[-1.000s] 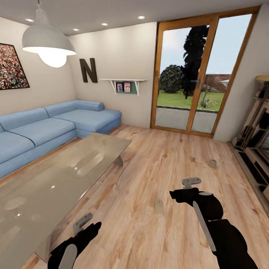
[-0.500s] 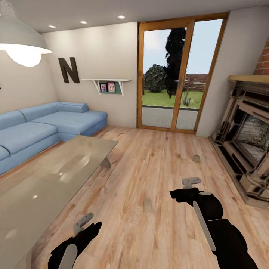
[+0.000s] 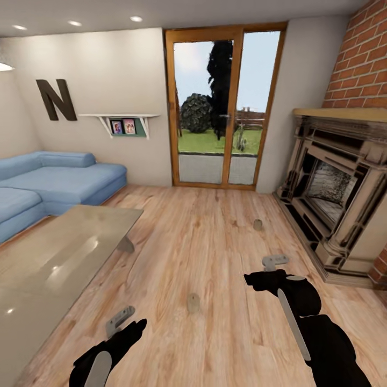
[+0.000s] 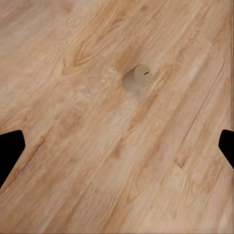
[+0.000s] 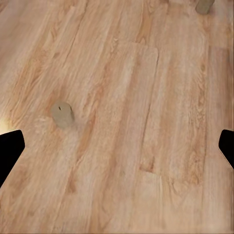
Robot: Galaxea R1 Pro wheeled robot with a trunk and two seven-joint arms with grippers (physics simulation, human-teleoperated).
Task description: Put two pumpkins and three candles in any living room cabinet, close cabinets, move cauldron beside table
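Observation:
Two tan candles stand on the wood floor. The nearer candle (image 3: 193,302) is between my two arms, and the farther candle (image 3: 258,224) is towards the fireplace. My left gripper (image 3: 126,321) is open above the floor, left of the nearer candle, which the left wrist view shows as a stubby cylinder (image 4: 137,78) ahead of the open gripper (image 4: 117,151). My right gripper (image 3: 274,263) is open too; in its wrist view (image 5: 117,151) one candle (image 5: 62,114) stands on the floor and a second candle (image 5: 204,5) sits at the frame edge. The pumpkins, cabinet and cauldron are out of view.
A long glass-topped table (image 3: 54,263) stands at the left, with a blue corner sofa (image 3: 54,183) behind it. A carved fireplace (image 3: 333,199) in a brick wall is at the right. Wood-framed glass doors (image 3: 220,118) close the far wall. Open wood floor lies between.
The whole view has swung to the right: sofa, table and door slid left and the fireplace came fully into view. Both arms keep the same pose.

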